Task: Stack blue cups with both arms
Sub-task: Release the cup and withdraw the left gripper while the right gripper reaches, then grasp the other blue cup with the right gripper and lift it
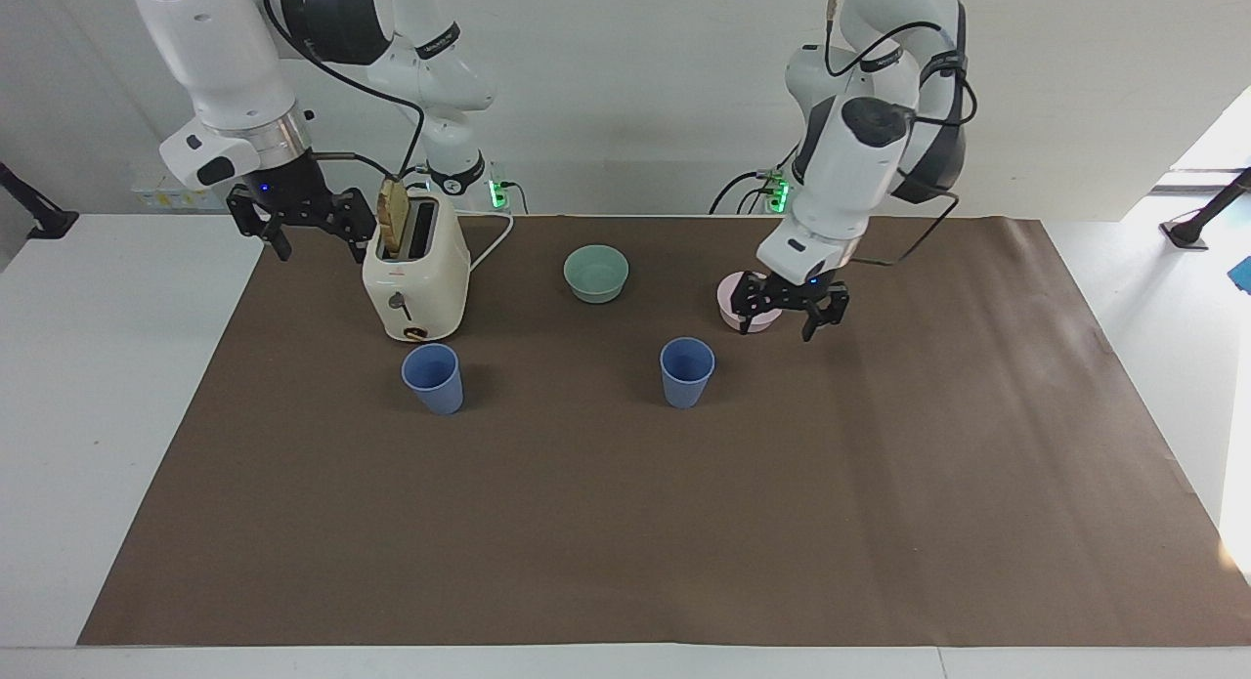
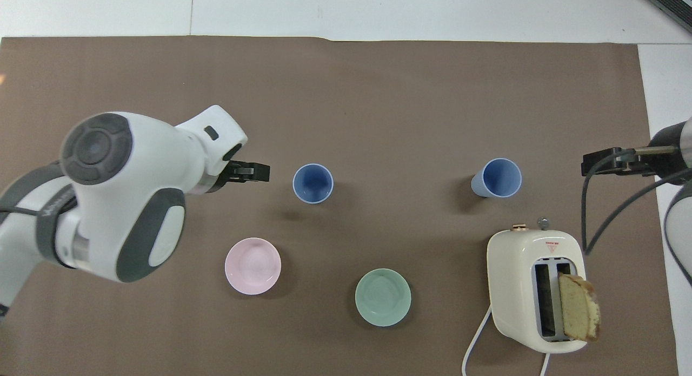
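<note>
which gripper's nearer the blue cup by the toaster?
Right. The right gripper hangs open beside the toaster, which the blue cup stands in front of. The left gripper is open, just past the second cup.

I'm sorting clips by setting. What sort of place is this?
Probably a robotics lab staged as a kitchen: two white arms over a table covered in a brown mat, a toaster with bread, bowls and blue cups.

We see a white counter (image 1: 98, 386) covered by a brown mat (image 1: 625, 523), a plain white wall (image 1: 625, 93) above it, and bright daylight at one end.
</note>
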Action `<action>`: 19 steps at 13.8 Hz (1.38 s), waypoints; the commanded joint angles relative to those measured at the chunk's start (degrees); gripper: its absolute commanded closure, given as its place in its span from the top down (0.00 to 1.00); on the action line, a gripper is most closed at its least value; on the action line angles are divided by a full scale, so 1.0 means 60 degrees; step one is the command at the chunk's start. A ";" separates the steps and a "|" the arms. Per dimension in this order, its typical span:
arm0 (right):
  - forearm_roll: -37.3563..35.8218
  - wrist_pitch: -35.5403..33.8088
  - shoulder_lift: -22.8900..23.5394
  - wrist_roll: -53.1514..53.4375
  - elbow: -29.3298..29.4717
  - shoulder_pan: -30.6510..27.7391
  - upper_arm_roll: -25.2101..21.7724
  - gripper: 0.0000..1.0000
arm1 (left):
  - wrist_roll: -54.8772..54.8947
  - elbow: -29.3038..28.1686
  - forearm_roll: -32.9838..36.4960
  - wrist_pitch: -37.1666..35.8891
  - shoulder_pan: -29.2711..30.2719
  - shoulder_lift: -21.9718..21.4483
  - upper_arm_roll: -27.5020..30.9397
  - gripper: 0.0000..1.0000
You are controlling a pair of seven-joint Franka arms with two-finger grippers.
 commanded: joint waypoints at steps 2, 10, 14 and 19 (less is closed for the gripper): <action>0.0201 0.1399 0.0097 0.0133 -0.1256 -0.0068 0.0058 1.00 | 0.1798 0.0863 0.0141 -0.1705 0.1384 -0.0395 -0.0083 1.00; 0.0215 0.3026 0.1547 0.0395 -0.1711 0.0225 0.0072 1.00 | 0.3692 0.2754 0.0932 -0.3175 0.3305 -0.0292 -0.0039 1.00; 0.0201 0.3949 0.2133 0.0689 -0.2135 0.0488 0.0072 1.00 | 0.3840 0.3151 0.0946 -0.3555 0.3658 -0.0204 -0.0053 1.00; 0.0172 0.4390 0.2325 0.0325 -0.2371 0.0489 0.0072 0.42 | 0.3840 0.3195 0.0946 -0.3672 0.3643 -0.0190 -0.0053 1.00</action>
